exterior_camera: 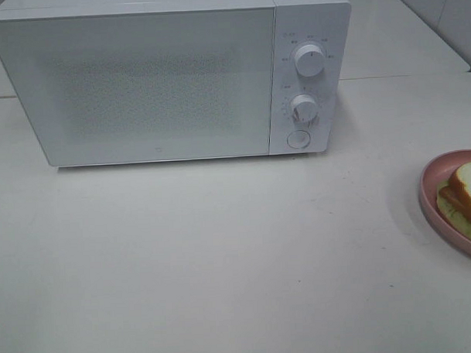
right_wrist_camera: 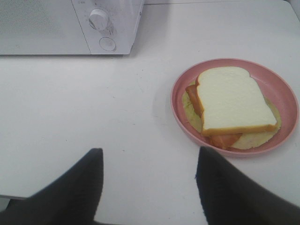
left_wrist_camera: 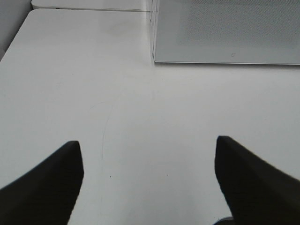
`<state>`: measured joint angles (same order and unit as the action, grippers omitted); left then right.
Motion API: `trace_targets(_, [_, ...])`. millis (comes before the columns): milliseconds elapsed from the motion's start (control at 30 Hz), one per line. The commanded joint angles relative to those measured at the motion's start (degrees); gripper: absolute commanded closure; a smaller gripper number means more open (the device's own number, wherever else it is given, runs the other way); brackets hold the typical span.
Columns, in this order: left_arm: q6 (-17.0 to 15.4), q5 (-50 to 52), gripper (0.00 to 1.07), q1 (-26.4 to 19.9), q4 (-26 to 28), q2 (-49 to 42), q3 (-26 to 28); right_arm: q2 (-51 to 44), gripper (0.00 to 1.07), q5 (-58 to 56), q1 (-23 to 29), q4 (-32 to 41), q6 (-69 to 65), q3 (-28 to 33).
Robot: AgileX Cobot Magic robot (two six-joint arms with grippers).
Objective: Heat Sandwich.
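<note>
The sandwich (exterior_camera: pixel 468 193), white bread with tan crust over an orange layer and pale yellow-green filling, lies on a round pink plate (exterior_camera: pixel 433 194) at the table's right edge, cut off by the frame. It shows whole in the right wrist view (right_wrist_camera: pixel 234 101) on the plate (right_wrist_camera: pixel 286 91). A white microwave (exterior_camera: pixel 139 79) stands at the back, door shut. My right gripper (right_wrist_camera: pixel 149 161) is open and empty, short of the plate. My left gripper (left_wrist_camera: pixel 149 150) is open and empty over bare table before the microwave door (left_wrist_camera: pixel 225 28). Neither gripper shows in the exterior view.
The microwave has two knobs (exterior_camera: pixel 309 59) and a round button (exterior_camera: pixel 298 139) on its right panel. The white table (exterior_camera: pixel 223 254) stretches in front of it. Its left edge shows in the left wrist view (left_wrist_camera: pixel 18 33).
</note>
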<state>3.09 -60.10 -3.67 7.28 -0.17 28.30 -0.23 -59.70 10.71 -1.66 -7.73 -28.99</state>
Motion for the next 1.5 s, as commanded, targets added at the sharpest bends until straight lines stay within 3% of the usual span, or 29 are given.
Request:
trace_targets(33, [-0.3,0.9,0.35,0.1,0.2,-1.3,-0.2,-1.3,0.49,0.3,0.1,-0.5,-0.1,0.0])
trace_targets(1500, [-0.3,0.9,0.35,0.1,0.2,-1.3,-0.2,-1.3,0.49,0.3,0.1,-0.5,-0.1,0.0])
